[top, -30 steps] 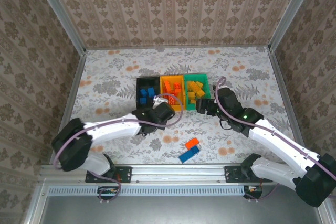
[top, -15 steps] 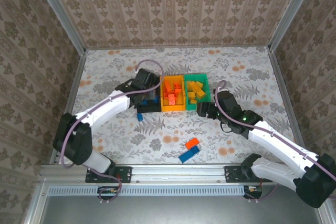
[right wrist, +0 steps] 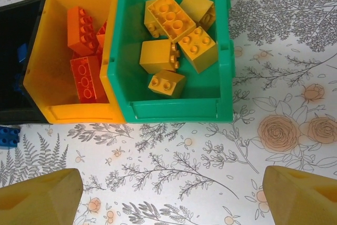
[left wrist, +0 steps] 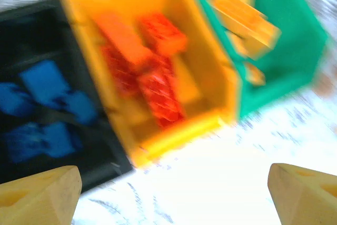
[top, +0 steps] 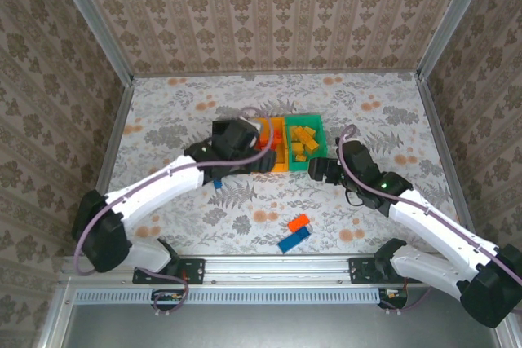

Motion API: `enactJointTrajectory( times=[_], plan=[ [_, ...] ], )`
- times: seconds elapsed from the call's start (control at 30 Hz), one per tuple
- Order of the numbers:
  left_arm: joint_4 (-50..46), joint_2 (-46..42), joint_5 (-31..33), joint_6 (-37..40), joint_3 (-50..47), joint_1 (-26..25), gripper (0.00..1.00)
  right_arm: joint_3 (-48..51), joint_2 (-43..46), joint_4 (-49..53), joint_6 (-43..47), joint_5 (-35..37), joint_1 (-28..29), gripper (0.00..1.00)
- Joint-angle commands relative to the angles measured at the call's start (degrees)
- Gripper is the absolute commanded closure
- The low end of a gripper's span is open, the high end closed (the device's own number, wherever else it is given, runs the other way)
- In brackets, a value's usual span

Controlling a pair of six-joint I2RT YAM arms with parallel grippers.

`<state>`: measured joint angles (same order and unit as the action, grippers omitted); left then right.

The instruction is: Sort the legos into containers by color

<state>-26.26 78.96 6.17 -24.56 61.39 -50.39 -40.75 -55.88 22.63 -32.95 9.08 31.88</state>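
Note:
Three containers stand side by side. The black bin holds blue legos, the orange-yellow bin holds red-orange legos, and the green bin holds yellow legos. My left gripper hangs open and empty just in front of the orange-yellow bin, at its near edge. My right gripper is open and empty over bare table in front of the green bin. A red-orange lego and a blue lego lie loose near the front.
A small blue lego lies on the table in front of the black bin, also at the left edge of the right wrist view. The flowered tabletop is walled by patterned panels on three sides.
The left arm swung over the black bin, then back right to the front of the orange-yellow bin, and its jaws opened. The small blue lego came into view. The right arm barely moved.

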Motion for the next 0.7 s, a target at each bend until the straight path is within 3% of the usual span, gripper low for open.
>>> enactJointTrajectory(
  times=[0.0, 0.13, 0.23, 0.37, 0.5, 0.67],
  plan=[
    [-6.2, -0.5, -4.4, 3.6, -4.8, -7.5, 0.07, 1.0, -0.8, 0.7, 0.9, 1.3, -0.7, 0.1],
    [-5.8, -0.4, -4.7, 3.2, -8.6, -19.1, 0.08, 0.9, -2.5, -0.1, 1.1, 1.2, -1.4, 0.09],
    [-5.1, 1.2, -6.2, 3.3, -8.5, -23.9, 0.11, 0.1, -4.2, -0.2, 1.7, 0.9, -1.9, 0.09],
    [-4.4, 4.7, -8.0, 3.5, -6.7, -25.8, 0.14, -1.0, -5.8, -0.1, 2.3, 0.7, -2.4, 0.09],
    [-6.6, 9.7, -4.1, 4.9, -3.1, -28.5, 0.16, -1.8, -6.0, -0.2, 2.5, 0.3, -2.9, 0.08],
    [-6.1, 14.6, -5.4, 4.8, -0.9, -29.2, 0.19, -1.4, -5.4, -0.6, 2.6, 0.2, -3.8, 0.08]
  ],
)
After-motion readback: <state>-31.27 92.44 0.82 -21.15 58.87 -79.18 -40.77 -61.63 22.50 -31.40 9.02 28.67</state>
